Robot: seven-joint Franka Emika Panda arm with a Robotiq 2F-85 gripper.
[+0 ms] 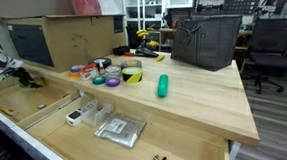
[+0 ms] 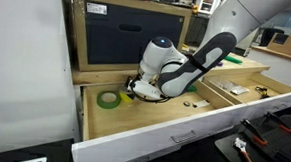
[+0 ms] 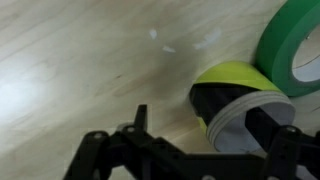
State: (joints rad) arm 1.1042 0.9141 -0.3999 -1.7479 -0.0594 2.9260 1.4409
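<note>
Wrist view. The gripper enters from the lower edge, its dark linkage spanning the bottom of the frame, jaws spread wide. Between the fingers, toward the right one, lies a yellow-and-black tape roll, tipped up on a pale wooden surface. The left finger stands clear of the roll on its outer side; the right finger appears to sit at the roll's white inner core. Beyond the roll, ahead and to the right, a green tape roll lies just beside it, cut by the frame edge.
</note>
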